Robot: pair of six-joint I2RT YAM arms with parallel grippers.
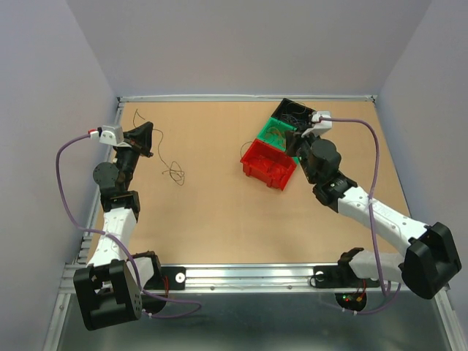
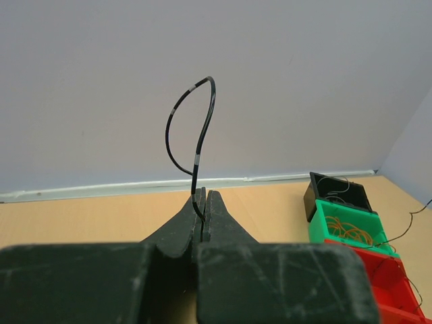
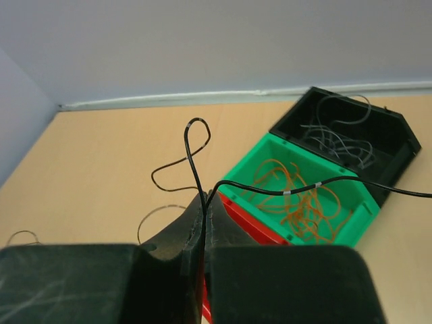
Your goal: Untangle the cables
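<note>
Black fingers of the left gripper (image 2: 204,197) are filling the bottom of the left wrist view, pressed together and pinching a dark cable (image 2: 200,145) with pale bands that is looping up in front of the wall. In the right wrist view, the right gripper (image 3: 204,200) is clamping tight on a second dark cable (image 3: 196,158). One strand is curling upward and another is running off the right edge, cut off. Its fingers are hiding most of the red bin (image 3: 250,223), so the contents are not showing. Beyond it, the green bin (image 3: 244,160) is holding a heap of orange-brown cables (image 3: 297,202). The black bin (image 3: 398,152) is holding thin greyish cables (image 3: 337,142), too tangled to count. From above, a cable is hanging from the left gripper, hair-thin and hard to trace.
</note>
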